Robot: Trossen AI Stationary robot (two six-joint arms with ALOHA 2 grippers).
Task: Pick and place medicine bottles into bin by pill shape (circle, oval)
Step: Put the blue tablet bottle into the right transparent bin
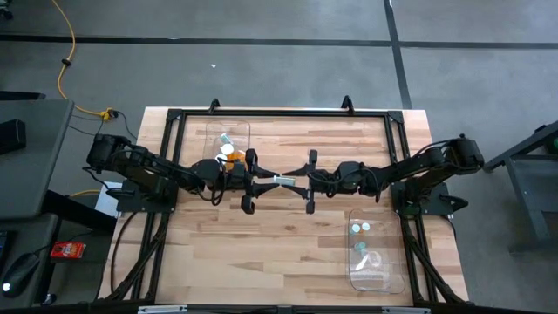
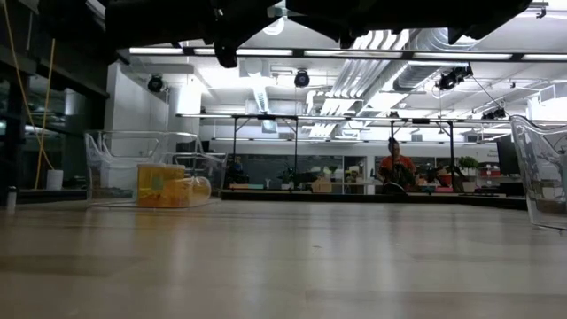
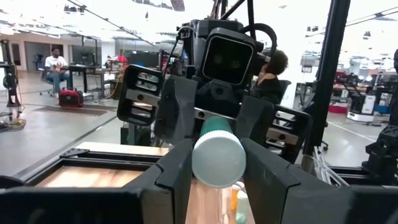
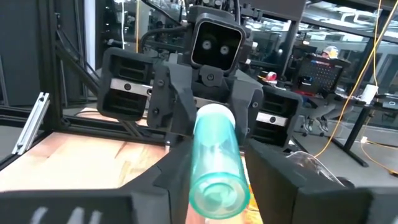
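A teal-tinted medicine bottle [image 1: 283, 180] with a white cap is held level in the air over the table's middle, between my two grippers. Its cap [image 3: 217, 160] points toward my left arm and its base [image 4: 217, 194] toward my right arm. My left gripper [image 1: 264, 180] is shut on the cap end. My right gripper [image 1: 302, 181] is shut on the base end. The grippers face each other. Amber bottles [image 1: 229, 158] lie in the left bin [image 1: 209, 133]. Pale teal bottles [image 1: 360, 229] lie in the right bin [image 1: 352, 262]. My left gripper pinches the bottle's white cap [image 3: 200, 163] between its two fingers [image 3: 174, 177], coming level from the table's left side, along the bottle. The bottle is level and clear of the table. My right gripper pinches the bottle's teal body near the base [image 4: 198, 180] between its two fingers [image 4: 171, 180], coming level from the table's right side, along the bottle. The bottle is level, its base toward my wrist.
The clear left bin [image 2: 133, 164] with amber bottles [image 2: 173, 188] stands at the far left, and the clear right bin [image 2: 542, 168] at the near right. A black frame [image 1: 279, 113] runs round the table. People sit in the room beyond.
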